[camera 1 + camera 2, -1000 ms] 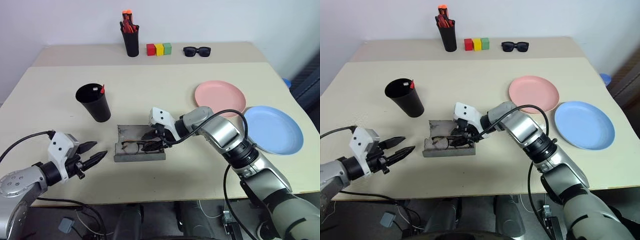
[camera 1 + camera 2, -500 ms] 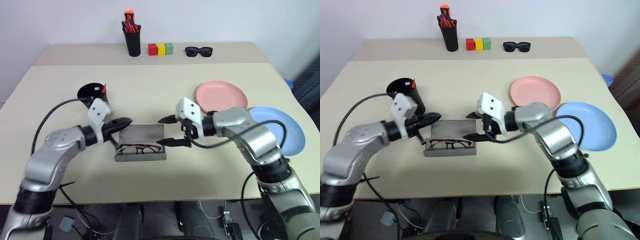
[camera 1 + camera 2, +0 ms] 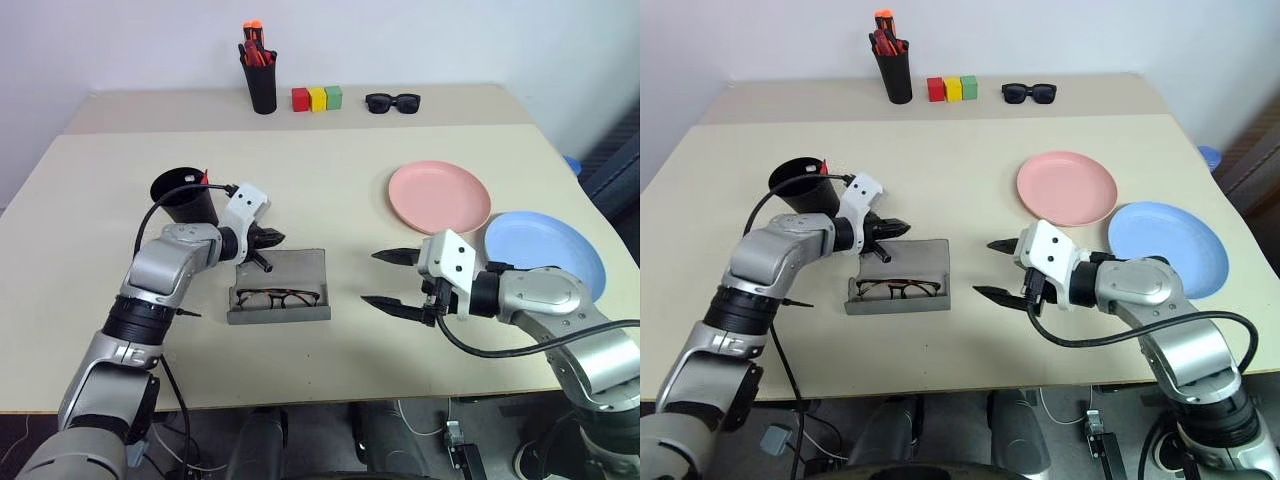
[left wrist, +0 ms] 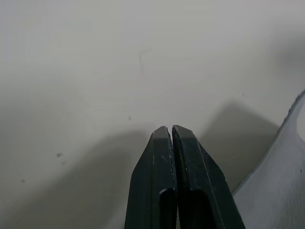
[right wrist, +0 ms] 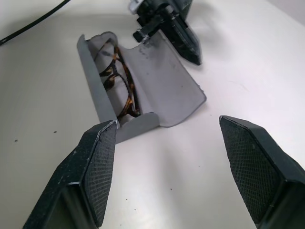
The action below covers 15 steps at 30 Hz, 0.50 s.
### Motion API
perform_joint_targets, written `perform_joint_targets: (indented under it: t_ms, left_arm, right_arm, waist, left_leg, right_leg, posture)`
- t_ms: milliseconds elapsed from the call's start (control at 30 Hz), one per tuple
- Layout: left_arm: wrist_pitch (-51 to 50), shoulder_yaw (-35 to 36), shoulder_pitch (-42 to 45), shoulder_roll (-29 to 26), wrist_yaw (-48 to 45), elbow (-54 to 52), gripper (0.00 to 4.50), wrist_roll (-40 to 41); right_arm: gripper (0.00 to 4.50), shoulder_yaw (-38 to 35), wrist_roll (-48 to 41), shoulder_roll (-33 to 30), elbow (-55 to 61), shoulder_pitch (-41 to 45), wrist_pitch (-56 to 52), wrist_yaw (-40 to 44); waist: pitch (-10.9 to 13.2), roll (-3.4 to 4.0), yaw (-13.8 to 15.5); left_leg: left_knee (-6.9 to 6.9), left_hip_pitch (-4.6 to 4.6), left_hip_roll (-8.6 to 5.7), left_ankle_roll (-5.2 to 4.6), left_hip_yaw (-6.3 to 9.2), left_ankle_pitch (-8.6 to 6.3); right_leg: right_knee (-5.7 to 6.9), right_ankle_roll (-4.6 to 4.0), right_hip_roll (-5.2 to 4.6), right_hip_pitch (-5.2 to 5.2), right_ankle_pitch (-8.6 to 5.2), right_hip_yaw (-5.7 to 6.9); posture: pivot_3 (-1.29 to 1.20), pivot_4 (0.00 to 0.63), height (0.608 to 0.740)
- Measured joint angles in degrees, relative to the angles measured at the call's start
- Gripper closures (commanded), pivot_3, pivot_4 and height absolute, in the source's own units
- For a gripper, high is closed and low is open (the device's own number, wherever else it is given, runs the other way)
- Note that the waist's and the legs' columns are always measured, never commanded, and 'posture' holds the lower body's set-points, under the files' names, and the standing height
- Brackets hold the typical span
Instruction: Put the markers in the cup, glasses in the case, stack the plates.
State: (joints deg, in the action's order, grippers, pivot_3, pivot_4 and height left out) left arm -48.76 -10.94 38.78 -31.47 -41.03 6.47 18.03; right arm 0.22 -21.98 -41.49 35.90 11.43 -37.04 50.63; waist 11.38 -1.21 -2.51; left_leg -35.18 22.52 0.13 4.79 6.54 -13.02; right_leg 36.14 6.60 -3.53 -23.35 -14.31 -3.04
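Note:
The grey case (image 3: 300,270) lies open in the middle of the table, lid flat behind the tray. The thin-framed glasses (image 3: 275,297) rest inside the tray. My left gripper (image 3: 278,238) is shut on nothing, its tip just over the lid's far left corner. My right gripper (image 3: 385,278) stands open a hand's width to the right of the case, holding nothing. The right wrist view looks along the case (image 5: 162,71) with the glasses (image 5: 119,81) in it. The black cup (image 3: 185,196) stands left of the case with a red marker (image 3: 205,178) poking over its rim. The pink plate (image 3: 440,196) and blue plate (image 3: 545,255) lie side by side at right.
At the table's back stand a black pen holder (image 3: 263,80) with orange-red pens, three coloured blocks (image 3: 318,98) and black sunglasses (image 3: 393,101). A cable loops from my left arm near the cup.
My right gripper drew back rightward out of the case, leaving the glasses inside. My left gripper closed and swung in from the front left edge to the lid's far left corner.

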Motion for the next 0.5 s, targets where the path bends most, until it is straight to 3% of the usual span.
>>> perform_joint_targets:
  t_ms: [267, 500]
  left_arm:
    - [0.6, -1.9, -1.2, -4.4, -8.6, -0.9, 4.44, -0.6]
    - [0.7, -0.6, -7.3, -7.5, -14.8, -11.1, 4.44, 3.0]
  right_arm:
    - [1.05, -0.3, -0.8, 0.0, -0.2, -1.5, 0.8, -1.4]
    - [1.05, 0.2, -0.8, 0.0, -1.9, -0.6, 2.0, -1.8]
  waist:
    - [0.0, 0.0, 0.1]
    - [0.0, 0.0, 0.1]
  left_leg:
    - [-0.01, 0.0, 0.0, 0.0, 0.0, 0.0]
    - [0.01, 0.0, 0.0, 0.0, 0.0, 0.0]
  right_leg:
    - [-0.01, -0.02, -0.01, 0.01, -0.01, 0.0]
    - [-0.01, -0.04, -0.02, 0.01, -0.02, -0.01]
  posture:
    - [0.0, 0.15, 0.74]
    - [0.0, 0.15, 0.74]
